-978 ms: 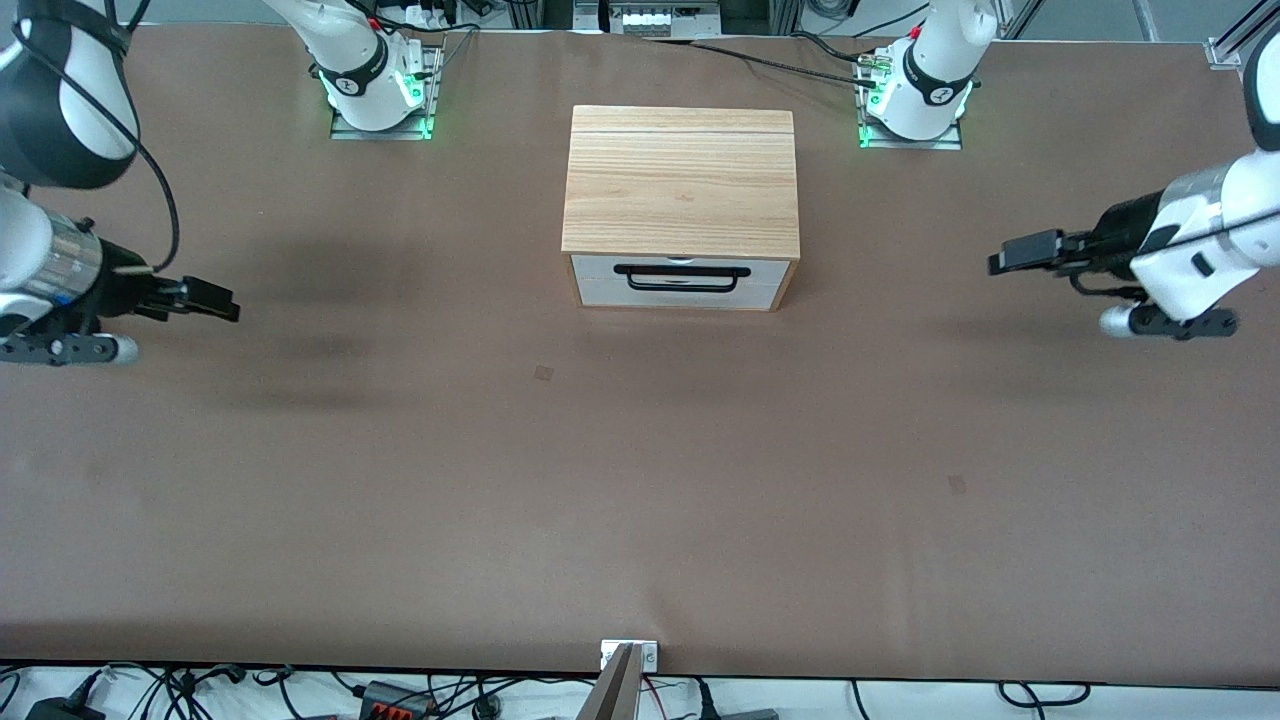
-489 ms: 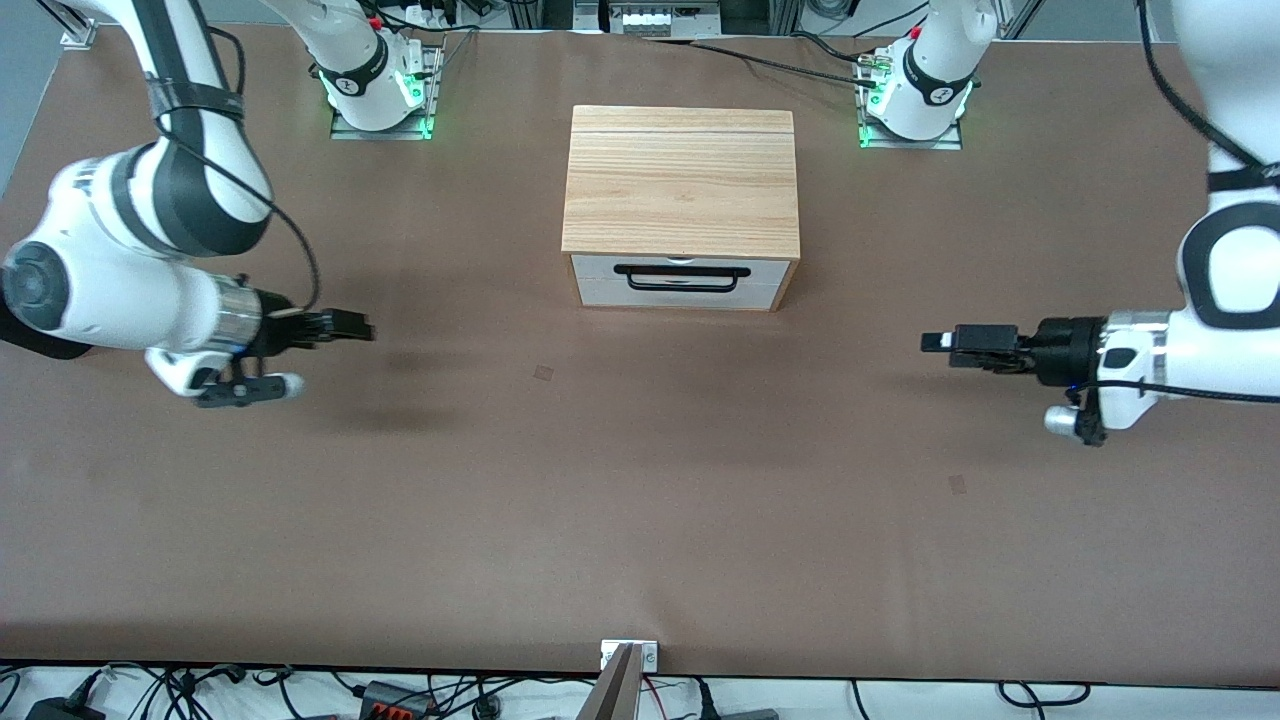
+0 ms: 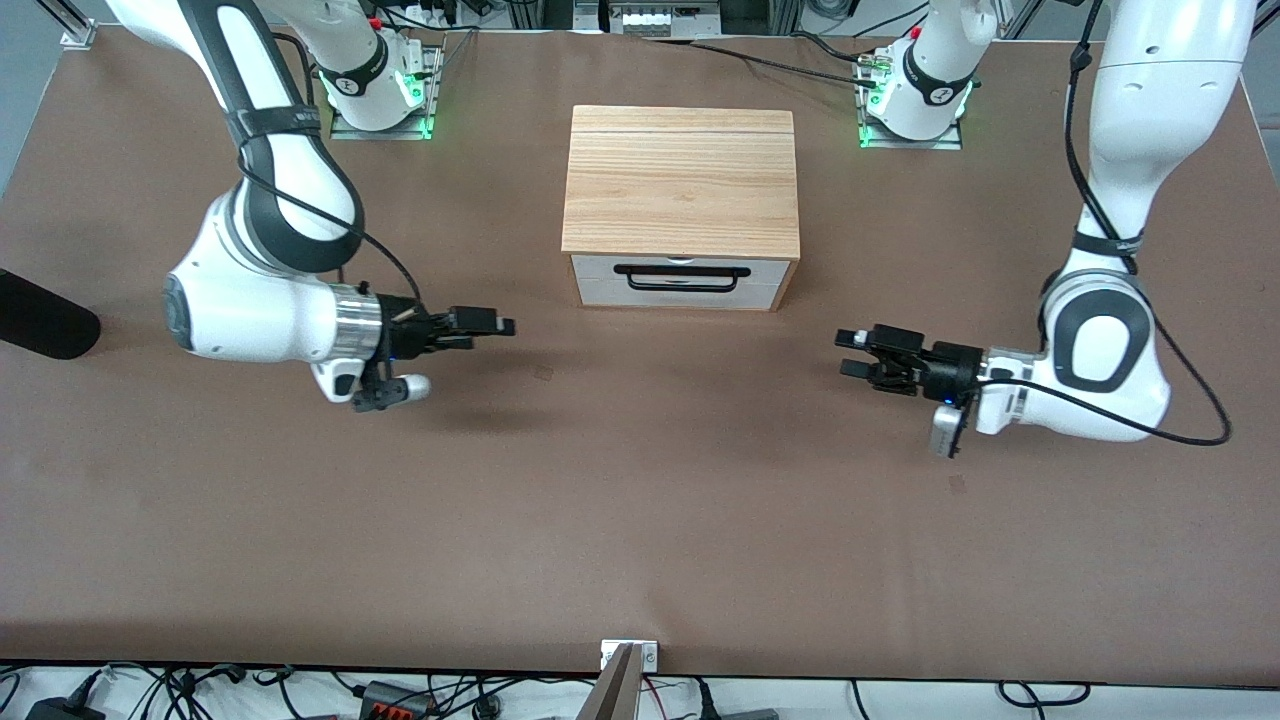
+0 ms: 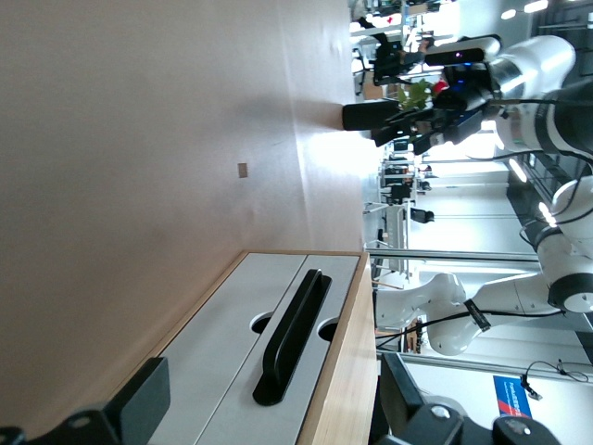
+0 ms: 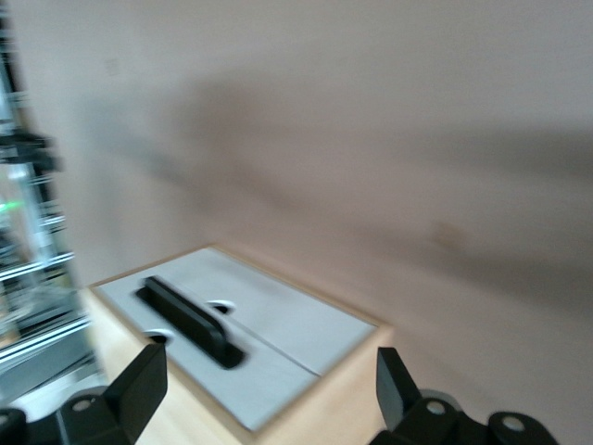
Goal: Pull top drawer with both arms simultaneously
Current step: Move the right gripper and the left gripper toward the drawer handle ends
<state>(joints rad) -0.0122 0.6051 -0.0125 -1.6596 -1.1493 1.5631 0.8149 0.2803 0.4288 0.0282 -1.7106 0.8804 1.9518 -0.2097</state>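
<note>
The top drawer point(image 3: 770, 268) is the upper white panel of the light-wood cabinet point(image 3: 680, 180), pushed in flush. Its long black bar handle point(image 3: 682, 278) shows in the left wrist view point(image 4: 292, 334) and the right wrist view point(image 5: 190, 320). My right gripper point(image 3: 495, 325) hovers open over bare tabletop off the cabinet's front corner toward the right arm's end. My left gripper point(image 3: 852, 356) hovers open over the table off the corner toward the left arm's end. Both point inward, apart from the handle. Each wrist view frames the drawer front point(image 4: 343, 283) point(image 5: 246, 375) between spread, empty fingers.
A black cylinder point(image 3: 40, 320) pokes in over the table edge at the right arm's end. The arm bases point(image 3: 375, 95) point(image 3: 915, 100) flank the cabinet. A metal clamp point(image 3: 628, 655) sits at the table edge nearest the front camera.
Both arms have swung in from the table's ends toward the cabinet's front, hands coming lower in the front view. Both grippers stay open. The drawer has not moved.
</note>
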